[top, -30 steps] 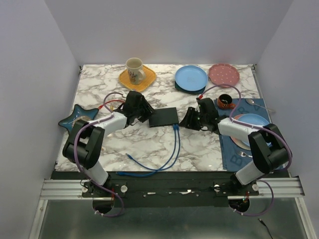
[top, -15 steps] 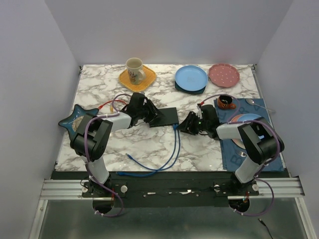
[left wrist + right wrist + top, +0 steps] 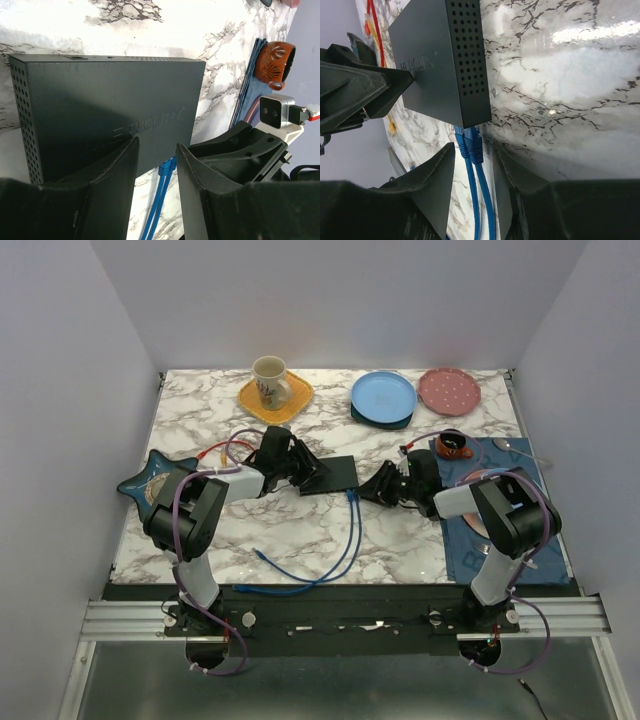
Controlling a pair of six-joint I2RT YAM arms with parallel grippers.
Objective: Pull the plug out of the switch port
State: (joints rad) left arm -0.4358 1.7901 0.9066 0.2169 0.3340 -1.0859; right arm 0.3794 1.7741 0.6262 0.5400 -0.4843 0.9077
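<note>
The flat matte-black box [image 3: 332, 475] lies mid-table; it also shows in the left wrist view [image 3: 110, 100] and the right wrist view [image 3: 440, 60]. Two blue plugs [image 3: 352, 496] sit side by side in sockets on its near long edge, by the right corner [image 3: 470, 142]. My right gripper [image 3: 378, 485] is open, its jaws either side of both plugs [image 3: 472, 150] without touching them. My left gripper [image 3: 308, 472] is open at the box's left end [image 3: 156, 150], its fingertips [image 3: 395, 82] resting on the box top.
The blue cables [image 3: 330, 555] loop toward the near edge. A red cable [image 3: 222, 448] and a blue star dish [image 3: 152, 480] lie left. A mug on a yellow plate [image 3: 272, 385], a blue plate [image 3: 383, 395] and a pink plate [image 3: 448, 388] stand behind. A brown cup [image 3: 452, 444] and a blue placemat [image 3: 500, 530] lie right.
My left gripper has moved right onto the box's left end. My right gripper has moved down a little, and its jaws now stand around the blue plugs. The box has not shifted.
</note>
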